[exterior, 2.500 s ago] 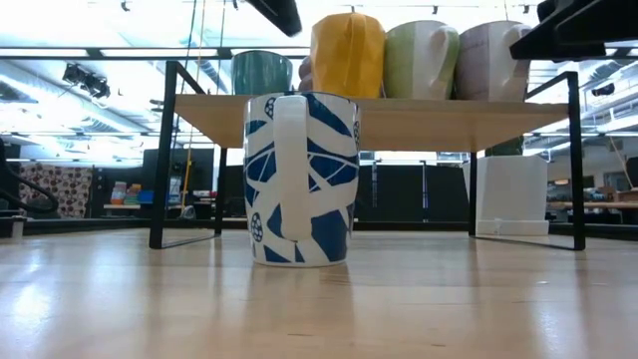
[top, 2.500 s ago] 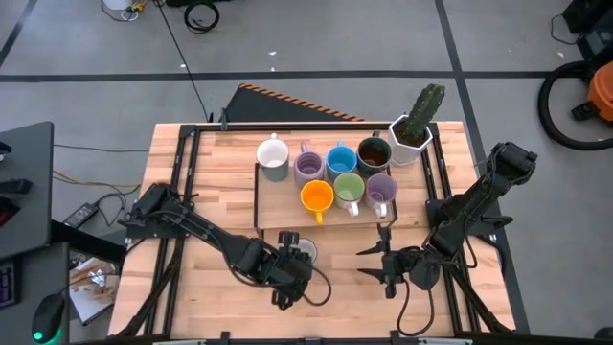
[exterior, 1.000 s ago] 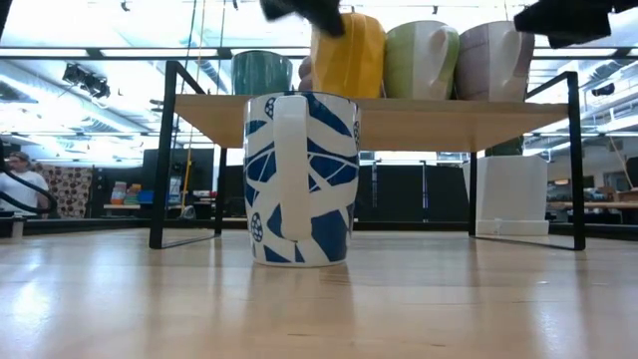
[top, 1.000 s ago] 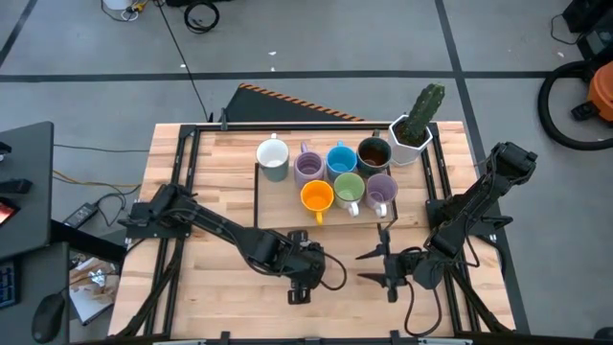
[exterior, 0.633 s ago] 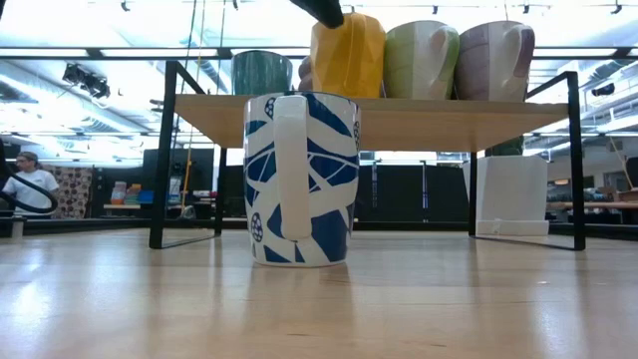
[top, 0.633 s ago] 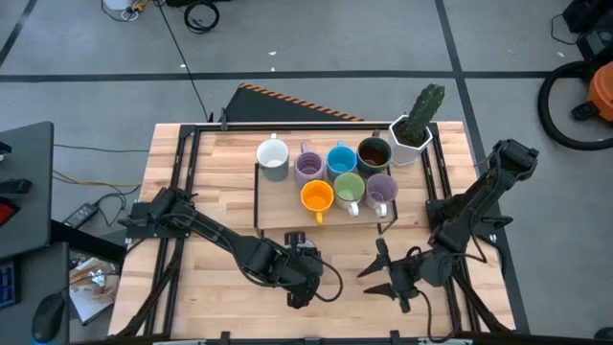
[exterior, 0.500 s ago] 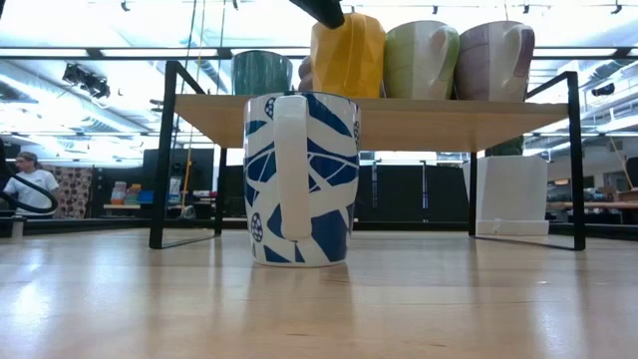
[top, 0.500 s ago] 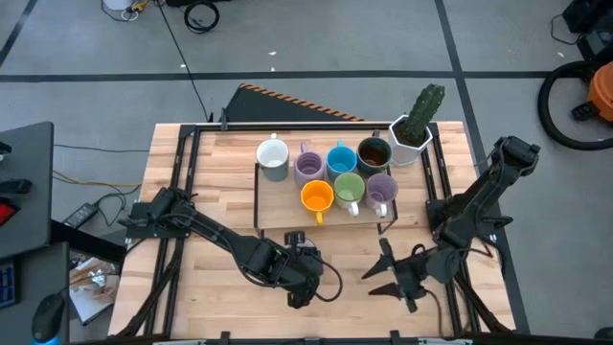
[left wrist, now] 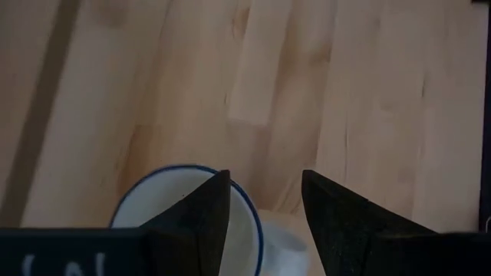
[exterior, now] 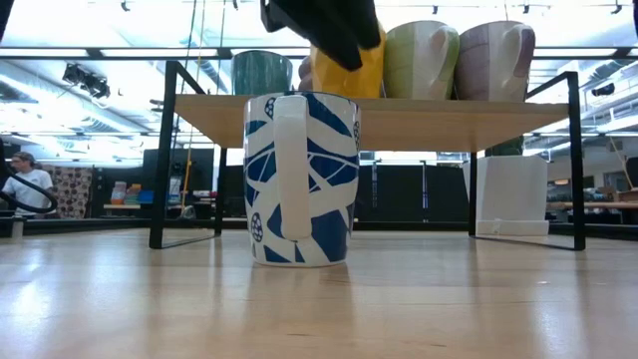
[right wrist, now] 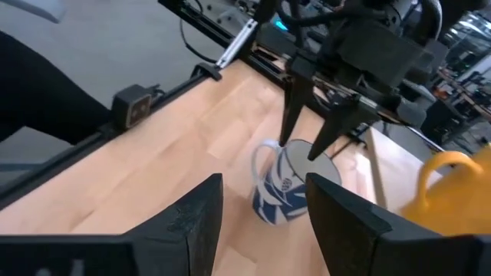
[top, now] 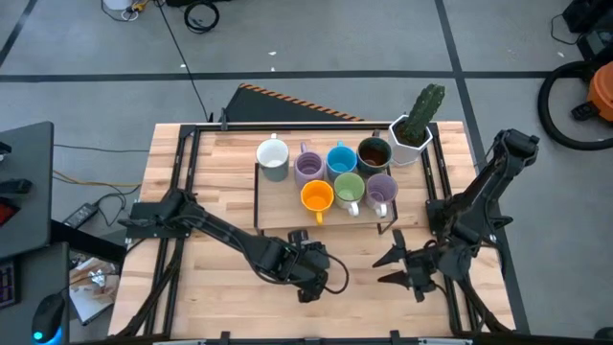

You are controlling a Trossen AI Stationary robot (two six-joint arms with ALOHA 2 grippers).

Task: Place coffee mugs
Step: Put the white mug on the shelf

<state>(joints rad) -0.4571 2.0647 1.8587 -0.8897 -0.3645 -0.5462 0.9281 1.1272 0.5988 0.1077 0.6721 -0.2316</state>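
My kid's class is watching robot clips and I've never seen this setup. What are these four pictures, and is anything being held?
Two dark robot arms work at a wooden table. One camera looks down from above, one sits at table height, and one rides on each wrist. Seven mugs stand on a raised shelf beside a potted cactus. A blue-and-white mug stands on the table. The left gripper hangs open over its rim, holding nothing. The right gripper waits open nearby.
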